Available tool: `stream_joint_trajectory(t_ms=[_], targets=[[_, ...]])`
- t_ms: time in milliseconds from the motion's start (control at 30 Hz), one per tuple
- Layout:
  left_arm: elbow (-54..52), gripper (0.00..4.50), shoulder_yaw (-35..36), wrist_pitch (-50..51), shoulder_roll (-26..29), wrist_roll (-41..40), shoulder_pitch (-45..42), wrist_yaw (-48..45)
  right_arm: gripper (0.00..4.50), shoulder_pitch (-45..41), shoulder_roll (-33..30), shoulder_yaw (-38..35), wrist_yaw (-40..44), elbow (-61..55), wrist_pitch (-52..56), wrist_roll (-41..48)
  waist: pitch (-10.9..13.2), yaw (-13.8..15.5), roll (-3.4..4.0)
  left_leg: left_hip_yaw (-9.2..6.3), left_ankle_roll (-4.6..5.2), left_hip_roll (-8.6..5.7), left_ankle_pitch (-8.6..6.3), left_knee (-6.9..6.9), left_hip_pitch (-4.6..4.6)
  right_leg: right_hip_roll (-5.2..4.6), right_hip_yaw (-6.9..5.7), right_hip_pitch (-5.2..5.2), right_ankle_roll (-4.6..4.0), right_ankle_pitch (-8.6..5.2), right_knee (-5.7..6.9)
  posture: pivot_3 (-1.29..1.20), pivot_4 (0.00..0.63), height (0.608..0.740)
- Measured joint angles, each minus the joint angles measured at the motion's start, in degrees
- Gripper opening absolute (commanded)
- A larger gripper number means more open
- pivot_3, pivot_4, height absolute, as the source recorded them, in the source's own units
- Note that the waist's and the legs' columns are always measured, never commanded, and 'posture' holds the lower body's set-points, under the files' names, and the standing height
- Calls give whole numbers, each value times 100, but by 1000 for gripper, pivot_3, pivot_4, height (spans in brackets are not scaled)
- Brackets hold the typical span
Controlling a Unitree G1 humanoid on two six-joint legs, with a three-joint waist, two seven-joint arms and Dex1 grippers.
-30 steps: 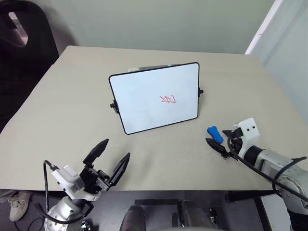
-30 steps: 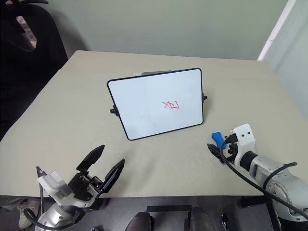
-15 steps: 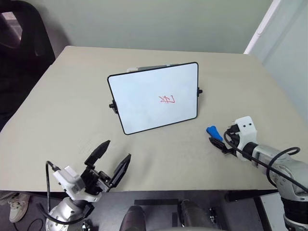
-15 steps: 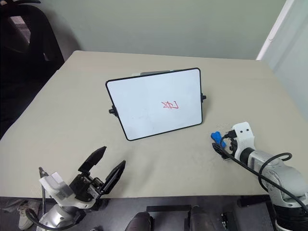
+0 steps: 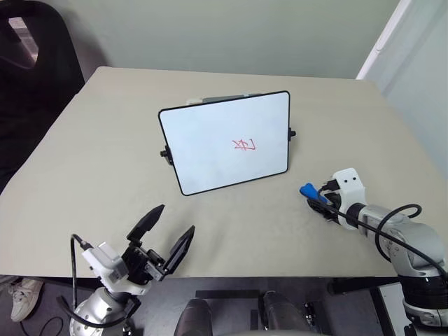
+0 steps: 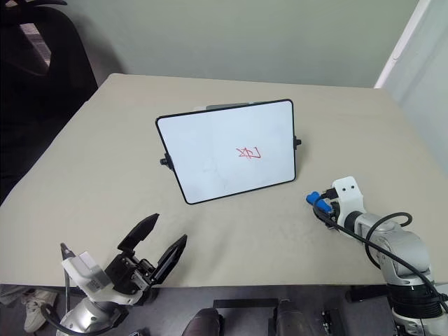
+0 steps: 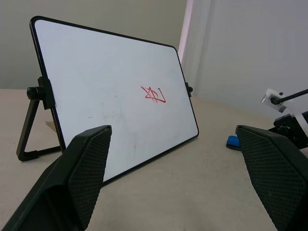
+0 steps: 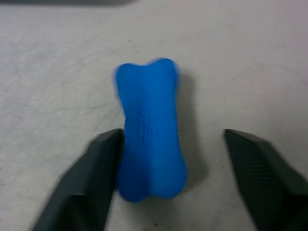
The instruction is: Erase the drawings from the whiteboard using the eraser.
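The whiteboard (image 5: 225, 142) has a smooth, slightly glossy white face inside a thin black frame that looks like plastic, and its small side knobs look like black plastic too. The drawings (image 5: 244, 145) are thin red marker lines, matt on the white face. The surface (image 5: 105, 140) is matt beige with faint scuffs and fine scratches, seen best in the right wrist view. The eraser (image 8: 150, 149) looks like soft matt blue foam or rubber with a slightly uneven skin. The fingers (image 7: 86, 168) of the left end effector are black with a fine diamond-pattern grip texture, matt. The right end effector (image 5: 320, 201) carries a white plastic housing with a smooth finish.
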Motion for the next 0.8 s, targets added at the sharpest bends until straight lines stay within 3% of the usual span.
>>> stream_joint_trajectory(t_ms=[133, 200, 300, 500, 633, 800], targets=[[0, 4500, 0, 0, 0, 0, 1, 31, 929, -1, 0, 0, 69, -32, 34, -10, -4, 0, -6, 0, 0, 0, 0, 0, 0, 0, 0, 1, 0, 0, 0, 0, 150, 740], [0, 4500, 0, 0, 0, 0, 6, 33, 491, -1, 11, -1, 125, -124, 78, 14, -4, 0, -6, 0, 0, 0, 0, 0, -1, 0, 0, -1, 0, 0, -1, 0, 150, 740], [0, 4500, 2, -2, 1, -2, 20, 33, 455, -189, 126, -7, 273, -515, 144, 254, 1, -26, 1, 2, 0, 0, 0, 0, -2, 0, 0, -6, 1, 1, 0, 0, 150, 740], [-12, 4500, -1, -7, 0, -6, 20, 30, 455, -1647, 734, -56, 248, -1197, 180, 719, -1, -68, 0, -1, 2, 0, 1, -2, 39, 6, -1, -7, 8, 6, 4, 0, 150, 740], [-11, 4500, -4, -14, 0, -5, 36, 29, 455, -2321, 1252, 390, 34, -812, 214, 585, -4, -44, -5, -7, 4, 0, -2, -3, 41, 5, 0, -12, 7, 6, 3, 0, 150, 740], [-12, 4500, -4, -19, -1, -7, 44, 30, 455, -2641, 1437, 932, -9, -10, -98, 90, -4, -13, -4, -20, 1, 1, -3, -8, 28, 4, -1, -26, 7, 6, 3, 0, 150, 740]])
